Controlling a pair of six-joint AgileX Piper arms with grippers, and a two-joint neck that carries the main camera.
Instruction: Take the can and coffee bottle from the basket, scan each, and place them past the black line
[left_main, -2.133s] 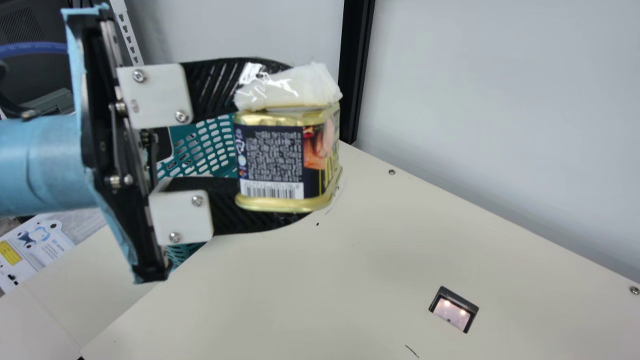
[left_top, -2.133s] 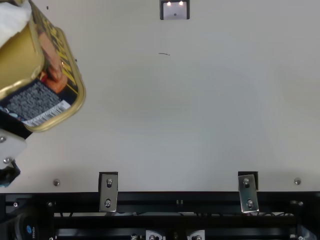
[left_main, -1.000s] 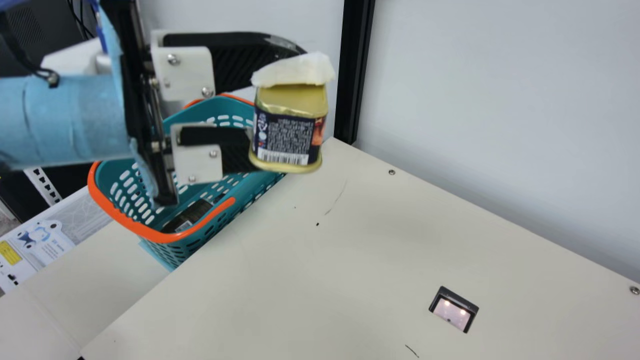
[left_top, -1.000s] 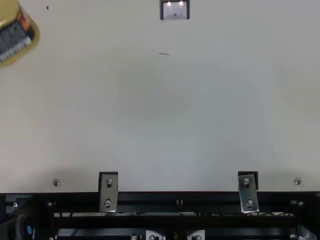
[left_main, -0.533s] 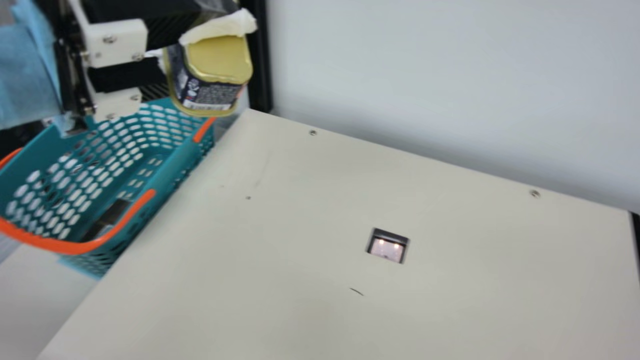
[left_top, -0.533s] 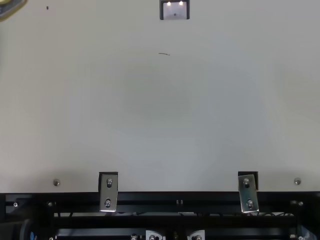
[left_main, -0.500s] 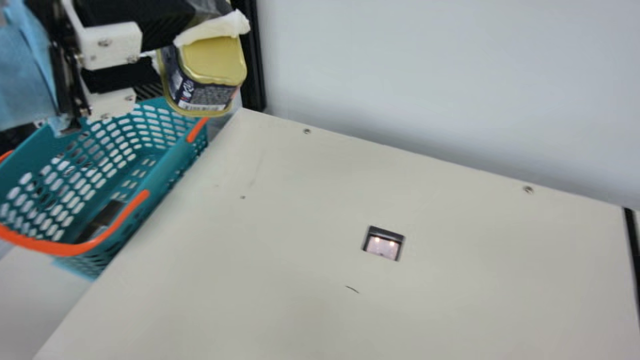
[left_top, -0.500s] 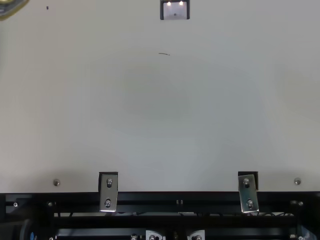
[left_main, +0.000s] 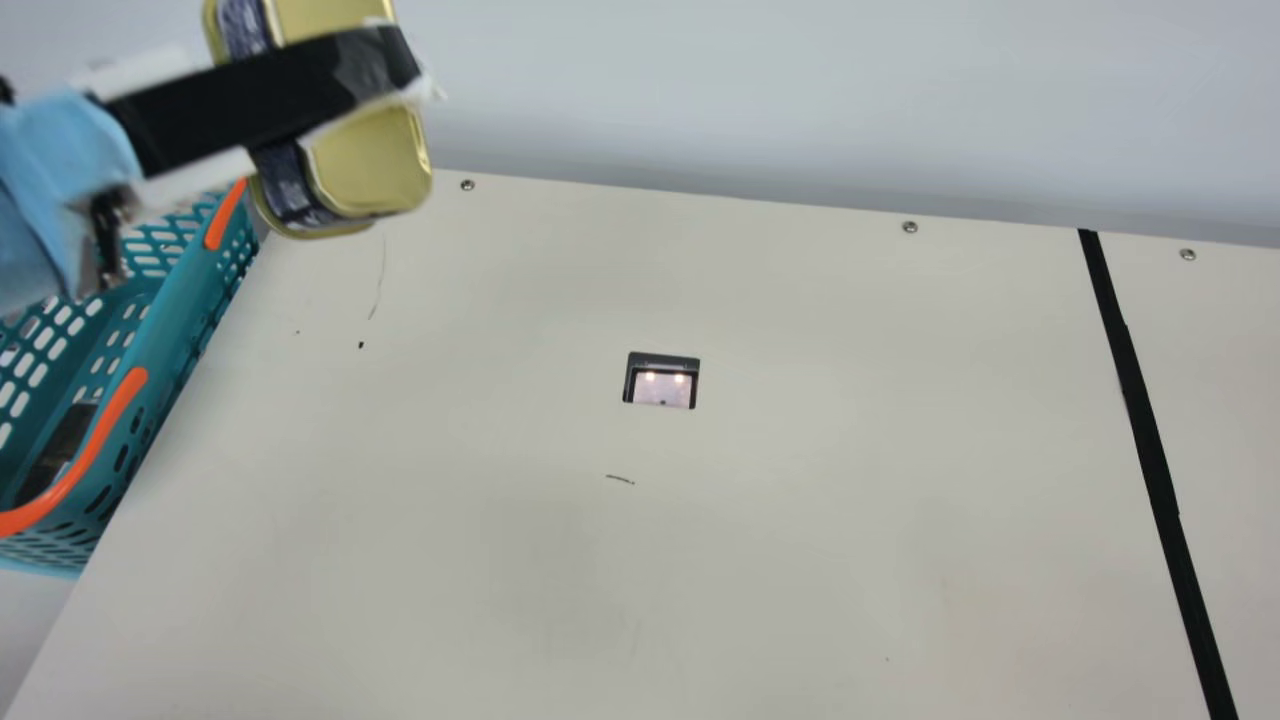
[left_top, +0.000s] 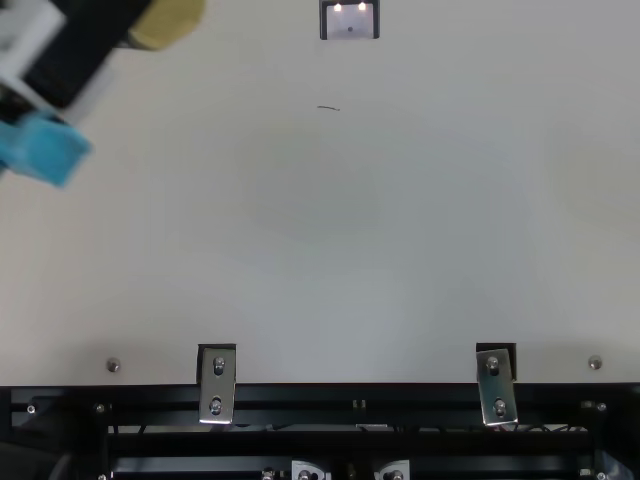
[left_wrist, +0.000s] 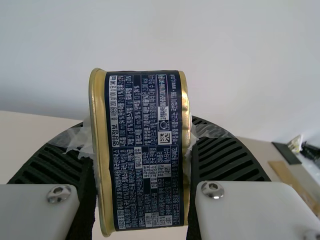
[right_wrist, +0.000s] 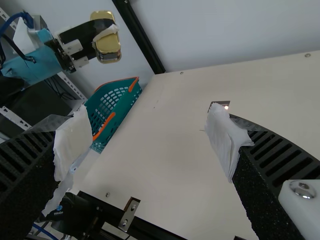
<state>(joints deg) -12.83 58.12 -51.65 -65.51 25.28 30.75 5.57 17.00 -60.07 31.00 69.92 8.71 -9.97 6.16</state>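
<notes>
- Main camera is swung towards the robot's right compared with half a second ago, bringing the black line (left_main: 1150, 450) into frame; the shift of basket and scanner there is the camera's.
- Top view: left gripper (left_wrist: 141, 135) is farther in from the corner than half a second ago, its wrist rolled round. Main view has one finger crossing the can's (left_main: 370, 170) gold end, where two flanked it.
- Reading: transfer from basket (left_main: 180, 300) towards scanner (left_main: 662, 385) looks under way; scan probably still ahead.
- Left claw clenched on the can, held aloft between both fingers; printed side towards its wrist camera. Cannot tell where the barcode points.
- Right gripper (right_wrist: 150, 140) has its padded fingers spread wide, nothing between them.
- Dark item (left_main: 60, 450) low in the basket, likely the coffee bottle; too little of it visible to be sure.
- Edges: basket against the tabletop's left edge, orange handles folded down along its rim. Wall (left_main: 750, 100) behind the far edge; metal bracket (left_top: 216, 385) at the near rail.
- Room: cream tabletop (left_main: 500, 580) runs from basket past scanner to the line. Inward, then down over the window, seems the sensible route; the roll may need correcting.
</notes>
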